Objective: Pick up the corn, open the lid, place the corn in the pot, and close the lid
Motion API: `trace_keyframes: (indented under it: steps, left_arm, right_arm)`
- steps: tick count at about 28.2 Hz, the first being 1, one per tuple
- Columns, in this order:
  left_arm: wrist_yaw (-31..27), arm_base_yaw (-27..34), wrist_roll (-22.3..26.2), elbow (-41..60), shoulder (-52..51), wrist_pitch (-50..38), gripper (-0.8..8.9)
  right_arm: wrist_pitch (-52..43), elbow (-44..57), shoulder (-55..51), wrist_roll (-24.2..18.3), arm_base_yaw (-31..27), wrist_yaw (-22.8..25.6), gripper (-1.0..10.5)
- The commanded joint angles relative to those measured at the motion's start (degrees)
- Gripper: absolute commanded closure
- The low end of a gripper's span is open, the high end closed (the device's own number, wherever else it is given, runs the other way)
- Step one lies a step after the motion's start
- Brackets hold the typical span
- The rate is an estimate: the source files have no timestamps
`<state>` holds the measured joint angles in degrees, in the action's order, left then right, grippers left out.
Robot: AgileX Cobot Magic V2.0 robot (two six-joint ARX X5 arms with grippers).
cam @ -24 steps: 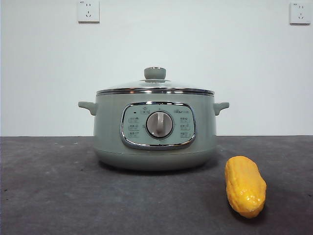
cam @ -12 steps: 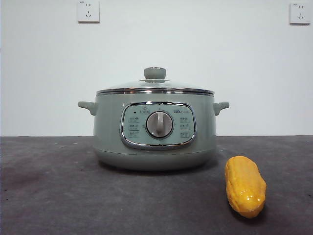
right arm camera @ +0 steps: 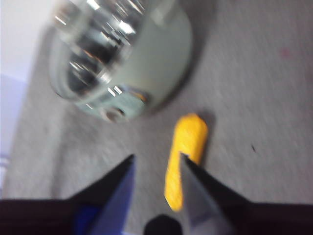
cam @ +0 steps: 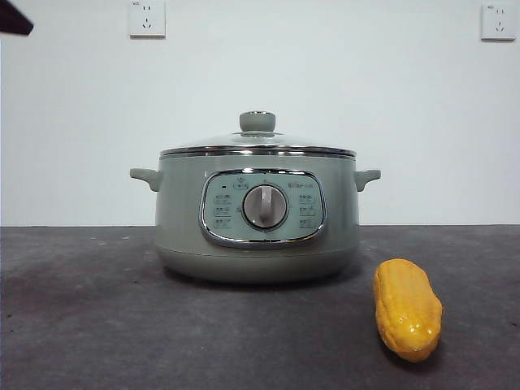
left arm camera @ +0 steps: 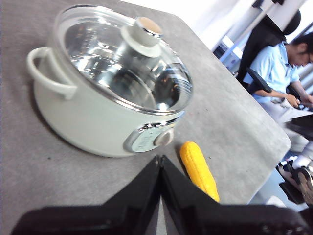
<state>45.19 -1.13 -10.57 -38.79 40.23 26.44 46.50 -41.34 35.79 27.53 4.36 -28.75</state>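
The corn (cam: pixel 407 309) lies on the table (cam: pixel 97 325), near the pot (cam: pixel 257 215) and apart from it, toward its control-panel side. The lid (cam: pixel 257 145) sits shut on the pot. The right gripper (right arm camera: pixel 155 164) hangs above the corn, jaws parted and empty; that view is blurred. The left gripper (left arm camera: pixel 160 160) hangs high, jaws pressed together on nothing. A black tip (cam: pixel 15 18), cut off, shows at a top corner of the front view.

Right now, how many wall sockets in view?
2, both high on the white wall behind the pot: one wall socket up left of the lid, the other near the top right corner.
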Motion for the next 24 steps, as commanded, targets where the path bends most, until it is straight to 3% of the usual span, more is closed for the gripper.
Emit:
trace_keyframes:
  steps: [1, 4, 7, 12, 16, 18, 24]
  left_arm:
    - [0.22, -1.86, 1.79, -1.44, 0.94, 0.96, 8.19]
    - [0.17, -3.8, 1.79, -2.08, 1.64, 1.11, 8.19]
    - [0.04, -5.49, 1.77, -2.1, 2.6, 1.18, 8.19]
    - [-0.26, -8.94, 1.9, -2.1, 4.66, 0.87, 8.19]
    - [-2.29, -10.32, 2.1, -2.1, 5.99, 0.92, 8.19]
    - [-3.45, -10.95, 2.21, -2.1, 6.32, 0.9, 8.19]
    - [-3.41, -10.99, 3.13, -2.1, 6.45, 0.94, 8.19]
  right_arm:
    - [1.81, -2.05, 5.2, -3.87, 1.9, -0.24, 5.2]
    - [2.43, -3.96, 10.21, -3.91, 5.2, -0.11, 4.7]
    - [3.19, -6.27, 15.65, -3.48, 9.68, 3.28, 4.7]
    - [5.33, -11.23, 27.02, -0.26, 22.27, 16.11, 4.7]
    - [5.29, -14.4, 36.17, 2.62, 30.18, 23.65, 4.7]
    - [4.74, -15.43, 40.72, 3.89, 32.81, 27.28, 4.7]
    - [1.6, -15.69, 51.82, 3.98, 33.62, 29.51, 4.7]
